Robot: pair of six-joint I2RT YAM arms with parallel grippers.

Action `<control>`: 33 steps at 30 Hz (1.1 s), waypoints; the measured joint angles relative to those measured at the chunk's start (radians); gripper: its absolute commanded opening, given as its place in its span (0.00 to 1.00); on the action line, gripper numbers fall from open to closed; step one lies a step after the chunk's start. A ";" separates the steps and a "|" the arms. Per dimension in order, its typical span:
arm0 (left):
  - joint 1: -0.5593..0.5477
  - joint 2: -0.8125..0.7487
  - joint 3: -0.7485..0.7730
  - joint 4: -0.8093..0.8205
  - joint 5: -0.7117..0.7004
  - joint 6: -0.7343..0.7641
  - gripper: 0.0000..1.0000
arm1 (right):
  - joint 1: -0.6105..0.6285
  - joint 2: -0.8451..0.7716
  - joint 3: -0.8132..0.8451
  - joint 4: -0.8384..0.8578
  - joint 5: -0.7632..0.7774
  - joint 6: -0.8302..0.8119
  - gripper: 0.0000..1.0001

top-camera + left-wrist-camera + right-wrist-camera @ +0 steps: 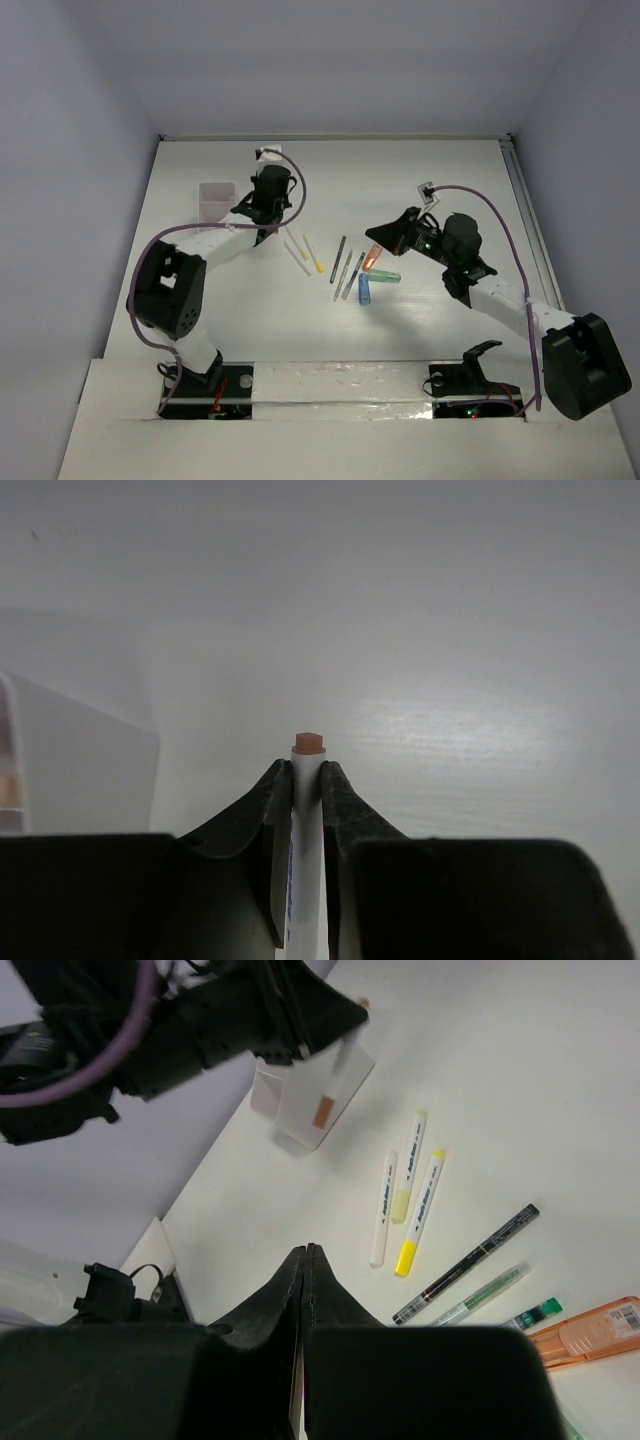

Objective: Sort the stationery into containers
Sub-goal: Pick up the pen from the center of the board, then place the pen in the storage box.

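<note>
My left gripper (264, 230) (308, 765) is shut on a thin white stick with an orange-pink end (308, 742), just right of the white container (217, 203) (80, 770). The right wrist view shows the container (300, 1110) with the orange-ended stick held in front of it. White sticks with yellow ends (313, 253) (420, 1215), slim dark pens (338, 258) (468, 1263), an orange marker (375, 257) (590, 1332), a mint-green marker (382, 276) and a blue marker (365, 289) lie mid-table. My right gripper (374, 238) (307, 1248) is shut, fingertips together, hovering by the orange marker.
The white table is closed in by grey walls on the left, back and right. A white ledge runs along the near edge, over the arm bases (330, 385). The left arm's purple cable (185, 232) loops above the table's left side.
</note>
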 measured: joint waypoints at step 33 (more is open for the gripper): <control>0.388 -0.071 -0.068 0.510 -0.053 0.055 0.00 | 0.019 0.009 0.000 0.009 -0.004 -0.001 0.00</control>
